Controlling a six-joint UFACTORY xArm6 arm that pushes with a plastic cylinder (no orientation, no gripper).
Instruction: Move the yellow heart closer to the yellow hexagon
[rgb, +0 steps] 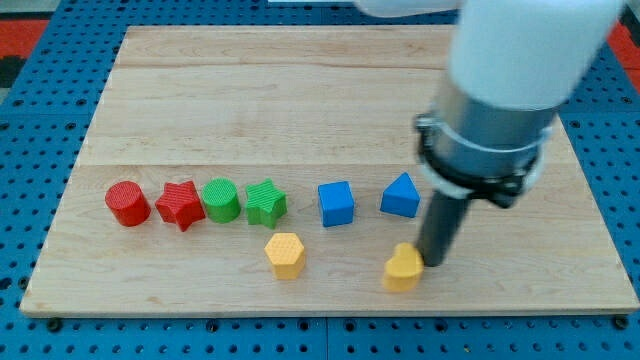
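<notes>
While the arm hangs over the right half of the frame, my tip (434, 264) sits at the lower right of the wooden board (300, 90), right against the upper right side of the yellow heart (403, 268); contact looks likely, but I cannot tell for certain. Tool state: a plain dark rod, no jaws, holding nothing.

Yellow heart: lower right of centre, near the board's bottom edge. Yellow hexagon (285, 254): lower centre, to the left of the heart at roughly the same height, with bare board between them. The two are apart, not touching.

Row of blocks across the middle of the frame, left to right:
- red cylinder (127, 203), far left of the row
- red star (180, 205), just beside the cylinder
- green cylinder (220, 200), touching or nearly touching the red star
- green star (265, 203), close against the green cylinder
- blue cube (336, 203), set apart to the right of the green star
- blue block (401, 195), wedge-like, exact shape unclear, just left of the rod

Hexagon lies just below the green star. Heart lies below the blue wedge-like block. Arm's large white and grey body hides the upper right part of the board.
</notes>
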